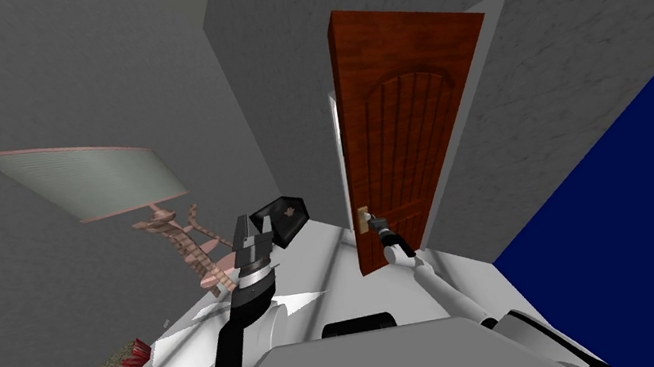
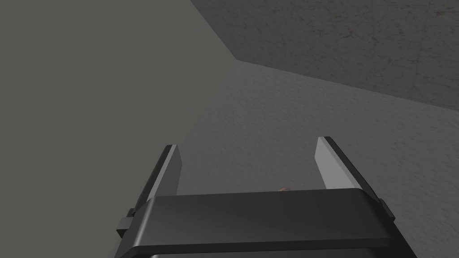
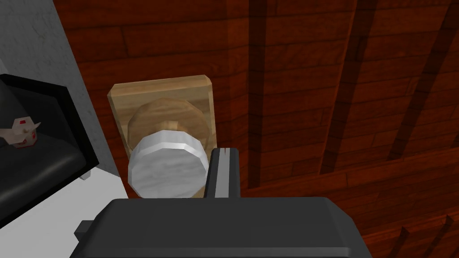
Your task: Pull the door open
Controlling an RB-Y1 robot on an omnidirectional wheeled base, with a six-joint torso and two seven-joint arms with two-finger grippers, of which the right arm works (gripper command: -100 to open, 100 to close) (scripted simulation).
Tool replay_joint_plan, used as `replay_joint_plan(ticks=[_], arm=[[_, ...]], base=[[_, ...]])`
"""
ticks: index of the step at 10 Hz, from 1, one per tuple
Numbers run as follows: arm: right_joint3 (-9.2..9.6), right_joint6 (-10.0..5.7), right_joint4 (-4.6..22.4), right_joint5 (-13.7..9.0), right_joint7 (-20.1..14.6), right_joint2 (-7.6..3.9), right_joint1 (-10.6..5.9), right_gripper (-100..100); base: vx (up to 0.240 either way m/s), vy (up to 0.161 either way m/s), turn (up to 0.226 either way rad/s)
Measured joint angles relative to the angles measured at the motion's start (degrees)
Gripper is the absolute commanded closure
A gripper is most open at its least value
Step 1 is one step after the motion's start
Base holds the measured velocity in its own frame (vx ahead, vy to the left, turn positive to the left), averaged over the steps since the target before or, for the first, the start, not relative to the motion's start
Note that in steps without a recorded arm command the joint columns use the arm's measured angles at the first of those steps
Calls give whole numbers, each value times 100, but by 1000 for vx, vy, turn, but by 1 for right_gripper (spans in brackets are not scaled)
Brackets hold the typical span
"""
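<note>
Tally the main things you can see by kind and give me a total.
Door: 1
Knob: 1
Plate: 1
Table: 1
Black box: 1
White thing inside it: 1
Red striped thing: 1
Grippers: 2, left gripper and right gripper
Total: 9

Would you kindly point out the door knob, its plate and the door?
Door knob (image 3: 166, 165): right wrist view, round white face.
Plate (image 3: 163, 92): right wrist view, tan top part.
Door (image 1: 408, 142): head view, arched reddish panel.
</note>
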Motion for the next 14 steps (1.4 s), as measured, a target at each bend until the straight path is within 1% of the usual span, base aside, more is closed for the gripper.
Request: replay_joint_plan(ticks=[1,2,3,4,5,6,8,11,12,13,14], arm=[[12,16,-54,3,16,17,35,-100],[80,-48,52,22,-38,4,-18,-100],[59,-78,84,18,-58,-27,-18,-100],[17,-152,164,-15,-136,-120,6,-100],[-44,-199,190,-49,-186,-167,37,-100],[-87,-219,198,-60,-190,-203,40,100],[-52,-206,191,-51,-186,-174,36,100],[-44,-199,190,-49,-186,-168,37,100],[-44,-199,190,-49,-186,-168,37,-100],[38,-149,118,-43,-207,-188,33,-100],[149,-147,120,-20,-261,-194,21,-100]], base=[[-42,-43,39],[-10,-37,-43],[72,50,22],[90,101,45],[39,20,-58],[-1,-20,16],[-14,1,25],[-5,1,-4],[-151,-44,140],[-217,-87,113],[-206,-138,79]])
